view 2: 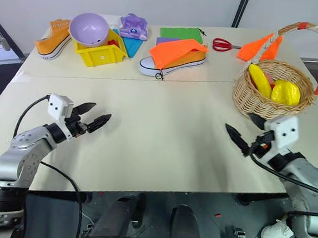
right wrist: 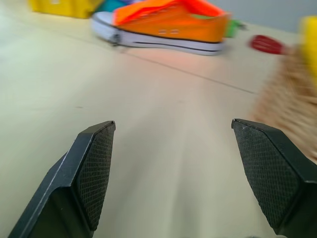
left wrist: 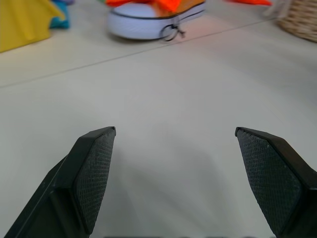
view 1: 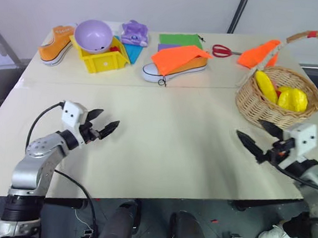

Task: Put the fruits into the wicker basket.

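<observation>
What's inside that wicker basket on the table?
The basket holds a yellow banana and a ridged yellow fruit, with a bit of red-pink showing between them. Whatever lies beneath them is covered, so I can't tell.

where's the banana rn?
In the head views the banana lies inside the wicker basket at the table's far right, beside the ridged yellow fruit, just beyond the open right claw.
</observation>
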